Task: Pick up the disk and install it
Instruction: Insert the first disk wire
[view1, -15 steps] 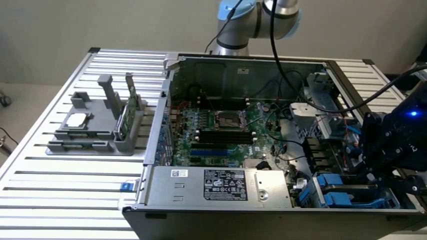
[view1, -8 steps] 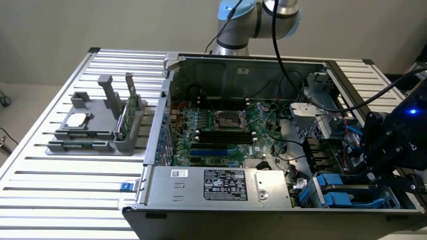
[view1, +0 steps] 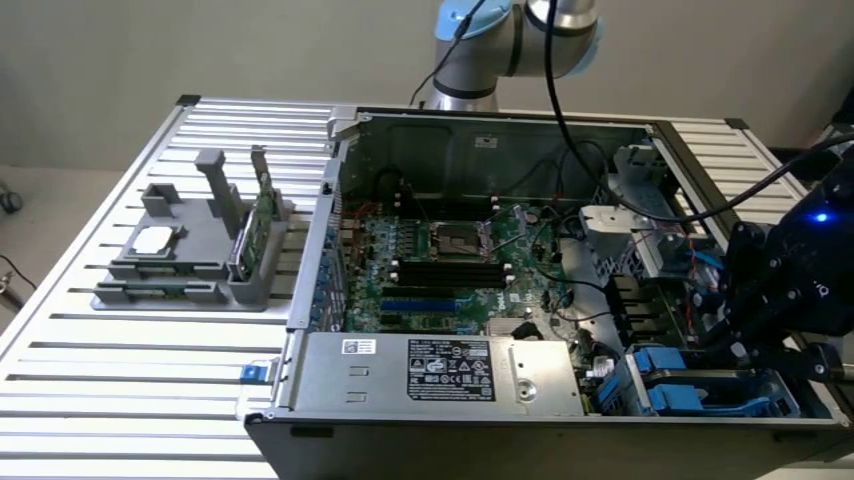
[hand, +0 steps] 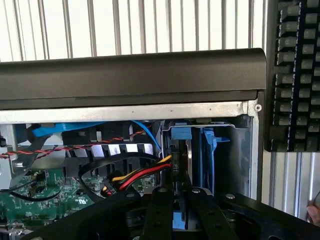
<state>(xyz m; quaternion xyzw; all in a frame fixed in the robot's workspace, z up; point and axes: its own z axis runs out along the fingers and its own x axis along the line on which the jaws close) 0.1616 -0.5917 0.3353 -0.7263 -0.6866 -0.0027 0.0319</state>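
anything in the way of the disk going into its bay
Nothing visible does. The disk stands edge-on in the bay's slot, with the fingers closed on it. The red and yellow cables run up close beside the slot but do not cross it.

I count one open computer case (view1: 467, 140), one power supply (view1: 441, 370), one grey stand (view1: 200, 260), one robot arm (view1: 514, 40), one keyboard (hand: 295, 75).

It looks like a robotics lab: an open computer case (view1: 534, 300) on a slatted aluminium desk (view1: 134, 380), robot arm (view1: 501, 45) behind the case.
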